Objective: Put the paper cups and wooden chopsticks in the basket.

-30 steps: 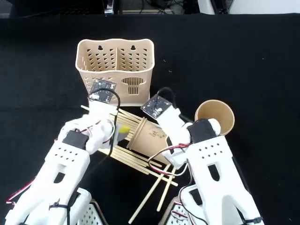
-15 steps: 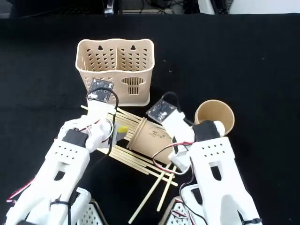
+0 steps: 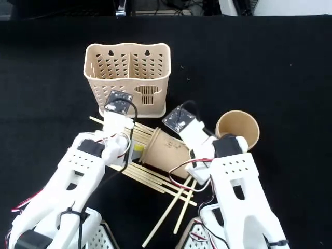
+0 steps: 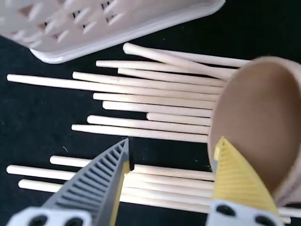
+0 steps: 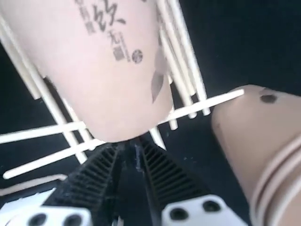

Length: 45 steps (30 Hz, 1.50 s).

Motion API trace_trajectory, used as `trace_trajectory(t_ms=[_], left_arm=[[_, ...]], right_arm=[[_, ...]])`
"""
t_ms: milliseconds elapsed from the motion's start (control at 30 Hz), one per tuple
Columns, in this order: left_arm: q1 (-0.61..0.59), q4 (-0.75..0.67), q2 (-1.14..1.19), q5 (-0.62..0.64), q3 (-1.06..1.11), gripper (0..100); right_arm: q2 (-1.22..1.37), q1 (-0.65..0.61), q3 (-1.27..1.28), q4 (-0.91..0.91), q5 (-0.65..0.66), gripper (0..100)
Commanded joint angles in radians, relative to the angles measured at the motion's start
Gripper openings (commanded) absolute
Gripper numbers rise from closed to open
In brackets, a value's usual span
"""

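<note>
Currently the lying paper cup rests on its side across the spread wooden chopsticks on the black worktop, just in front of the basket. A second cup sits near it, mouth up. Left pincer is open, with its yellow finger at the lying cup's mouth and the grey finger outside, over the sticks. Right pincer is closed on nothing, tips at the cup's base. Assessment: the step in hand is seizing the cup by its rim. Recommended: seat the rim wall fully between the fingers before closing, squeeze lightly to avoid crushing, exclude sticks from the bite, and lift clear before swinging to the basket.
</note>
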Motion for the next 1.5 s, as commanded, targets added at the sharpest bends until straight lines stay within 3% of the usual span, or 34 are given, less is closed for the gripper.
trace_trajectory(t_ms=[0, 200, 300, 500, 733, 1000, 1200, 1367, 1467], left_arm=[[0.077, 0.043, 0.0, 0.012, -0.047, 29], [0.127, 0.097, -0.055, 0.012, -0.042, 29], [0.127, 0.18, -0.17, 0.012, -0.041, 29], [0.127, 0.333, -0.497, 0.006, 0.002, 29], [0.127, 0.358, -0.743, 0.009, 0.108, 29], [0.133, 0.244, -0.614, 0.011, 0.133, 29], [0.128, 0.247, -0.391, 0.005, -0.007, 28], [0.128, 0.292, -0.292, -0.02, -0.122, 4], [0.127, 0.296, -0.288, -0.087, -0.153, 4]], right_arm=[[-0.002, 0.005, -0.002, -0.06, 0.003, 1.4], [-0.004, -0.005, -0.005, -0.087, 0.003, 1.4], [-0.004, -0.066, -0.002, -0.087, -0.002, 1.4], [-0.008, -0.213, -0.031, -0.109, -0.16, 1.4], [-0.008, -0.255, -0.036, -0.201, -0.265, 1.4], [-0.008, -0.252, -0.038, -0.198, -0.278, 1.4], [-0.01, -0.25, -0.07, -0.19, -0.278, 1.4], [-0.01, -0.25, -0.119, -0.152, -0.278, 1.4], [-0.01, -0.25, -0.162, -0.101, -0.278, 1.4]])
